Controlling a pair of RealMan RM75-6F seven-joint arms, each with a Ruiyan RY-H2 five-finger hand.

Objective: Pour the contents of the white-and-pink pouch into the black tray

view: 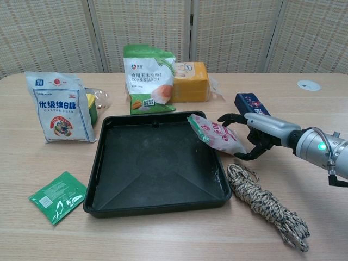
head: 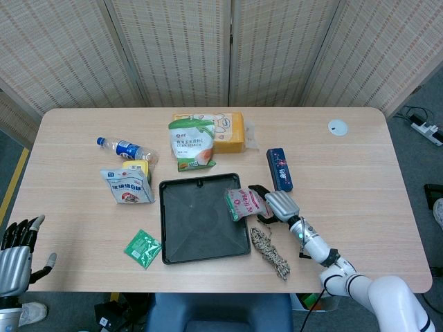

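1. Over the black tray's [view: 155, 163] right rim, the white-and-pink pouch [view: 216, 134] lies tilted, plump and crinkled, with red print.
2. The right hand [view: 254, 136] is open around its right end, not yet gripping it.
3. The left hand [head: 17, 254] is held up at near left, fingers spread, holding nothing.
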